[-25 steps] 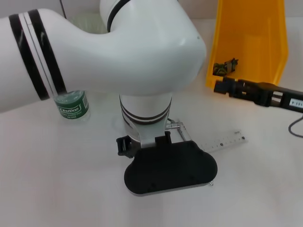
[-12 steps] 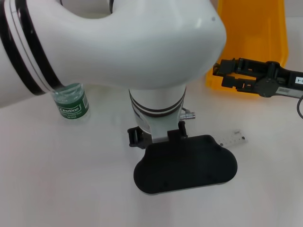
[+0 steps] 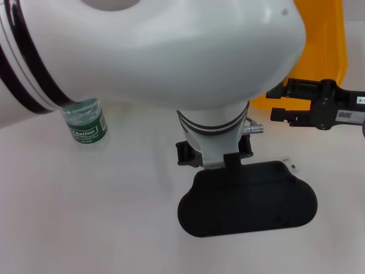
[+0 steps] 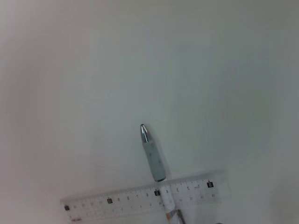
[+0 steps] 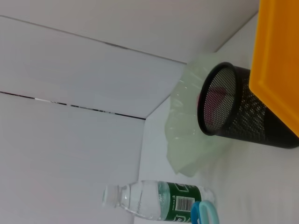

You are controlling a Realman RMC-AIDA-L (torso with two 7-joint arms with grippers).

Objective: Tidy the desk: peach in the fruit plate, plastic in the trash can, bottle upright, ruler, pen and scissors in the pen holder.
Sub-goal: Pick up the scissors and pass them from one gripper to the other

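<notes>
Light: bright, even, diffuse overhead.
Shadows: soft grey under the left arm (image 3: 171, 63) on the white desk (image 3: 85, 217).
Glare: faint sheen on the pen (image 4: 152, 154) tip.
Focus: ruler (image 4: 145, 200) markings soft; bottle (image 5: 154, 201) slightly blurred.

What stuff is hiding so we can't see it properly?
- Ruler: head view, almost all covered by the left arm; only a corner shows.
- Pen: left wrist view, its back end runs off the picture's edge.
- Peach: head view, not findable; the arm blocks the far desk.
- Left tool: its fingers show in no view.
- Scissors: right wrist view, only a blue handle shows; edge cuts the rest.
</notes>
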